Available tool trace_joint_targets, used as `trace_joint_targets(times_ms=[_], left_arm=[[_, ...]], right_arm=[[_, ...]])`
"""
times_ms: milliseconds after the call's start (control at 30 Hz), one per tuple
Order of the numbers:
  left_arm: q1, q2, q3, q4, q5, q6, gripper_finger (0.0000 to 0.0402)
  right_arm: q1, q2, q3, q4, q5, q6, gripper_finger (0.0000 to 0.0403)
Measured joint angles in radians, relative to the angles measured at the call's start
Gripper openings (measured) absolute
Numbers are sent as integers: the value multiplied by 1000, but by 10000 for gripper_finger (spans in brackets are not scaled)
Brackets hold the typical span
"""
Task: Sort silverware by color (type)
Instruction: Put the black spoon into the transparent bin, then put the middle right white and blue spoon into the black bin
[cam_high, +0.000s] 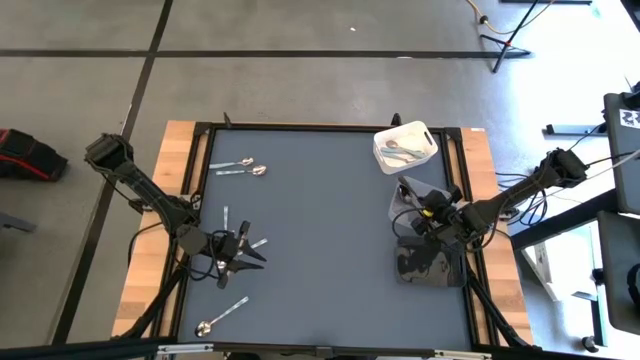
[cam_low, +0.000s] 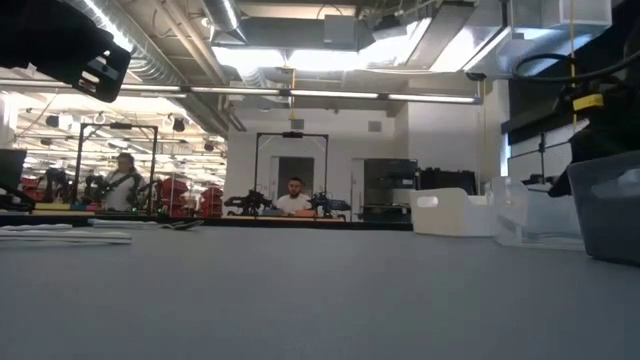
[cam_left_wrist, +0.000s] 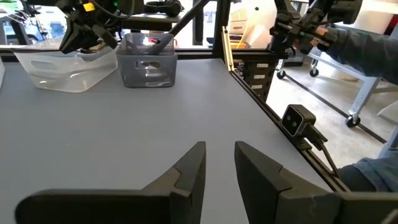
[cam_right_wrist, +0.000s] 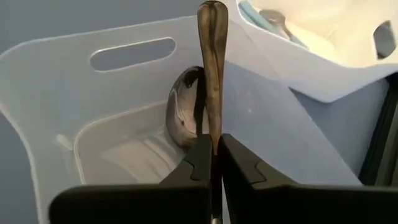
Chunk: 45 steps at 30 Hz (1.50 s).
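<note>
My right gripper (cam_right_wrist: 212, 146) is at the table's right side (cam_high: 422, 214), over the clear bin (cam_right_wrist: 124, 124). It is shut on a dark spoon (cam_right_wrist: 212, 68). Behind the handle, a spoon bowl (cam_right_wrist: 182, 118) shows inside the clear bin. My left gripper (cam_left_wrist: 219, 158) is open near the table's left edge (cam_high: 240, 256), with nothing between its fingers. Loose silver spoons lie flat on the mat: two at the far left (cam_high: 240, 168), one at the near left (cam_high: 222, 316), and some beside the left gripper (cam_high: 226, 216). The white bin (cam_high: 405, 147) holds utensils with light blue handles. My right gripper pinches the dark spoon's handle (cam_right_wrist: 212, 127) between its two fingers. The handle runs on ahead of the fingers, in line with them, and its rounded free end (cam_right_wrist: 212, 12) points away. The fingers slant down over the clear bin. I cannot tell whether the spoon touches the bin.
A dark grey bin (cam_high: 430, 265) stands near the right edge, nearer than the clear bin (cam_high: 410, 192). The mat's middle (cam_high: 330, 240) is bare. The raised black frame (cam_high: 330, 127) runs round the mat. A person's sleeve (cam_left_wrist: 367, 43) shows beyond the table's edge.
</note>
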Motion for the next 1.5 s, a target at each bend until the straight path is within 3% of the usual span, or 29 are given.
trace_joint_targets(times_ms=[267,400,567,700,900,1000,1200,1367,1500], left_arm=[[0,0,0,0,0,0,80],[0,0,0,0,0,0,80],[1,0,0,4,-10,0,80],[26,0,0,12,-31,9,81],[84,0,0,-84,28,-33,121],[111,-9,22,-217,36,-99,146],[134,-23,189,-703,100,-253,156],[134,-23,321,-1066,110,-469,156],[134,-22,338,-1221,131,-595,155]], right_arm=[[2,0,50,-12,-18,0,119],[2,0,159,62,-4,-115,165],[3,8,212,600,-8,-597,188],[3,90,213,1058,-97,-954,187],[2,331,213,1496,-238,-1169,184],[2,464,218,1668,-287,-1231,184],[2,634,358,1690,-300,-1285,183],[2,690,510,1517,-360,-1283,183],[2,713,585,1388,-374,-1252,183]])
